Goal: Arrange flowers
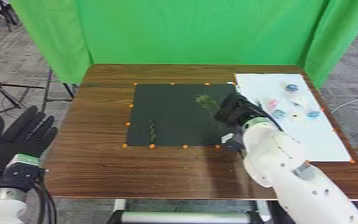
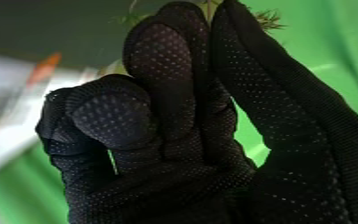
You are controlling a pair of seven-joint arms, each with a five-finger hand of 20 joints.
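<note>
The left hand [image 1: 17, 142] is open beside the counter [image 1: 87, 172] and is best kept out of the way. The dark sprig [image 1: 152, 132] lies on the near left of the mat [image 1: 171, 117]; leave it room when placing the next piece. The right hand [image 1: 235, 110] seems to have the pale sprig [image 1: 204, 101] pinched between thumb and fingers, over the mat's right side. Likely step: setting that piece down. Lower it almost flat, settle the stem first, then part the fingers straight and lift, so no leaf snags on the glove (fabric loves to catch fine greenery).

As for looks, the dark sprig is slim and fairly straight, hard to pick out against the black. The pale sprig is feathery, a lighter yellow-green, and probably springy. Right of it, on the white sheet [image 1: 322, 145], sit soft blue, pink and white flowers [image 1: 279, 114].
</note>
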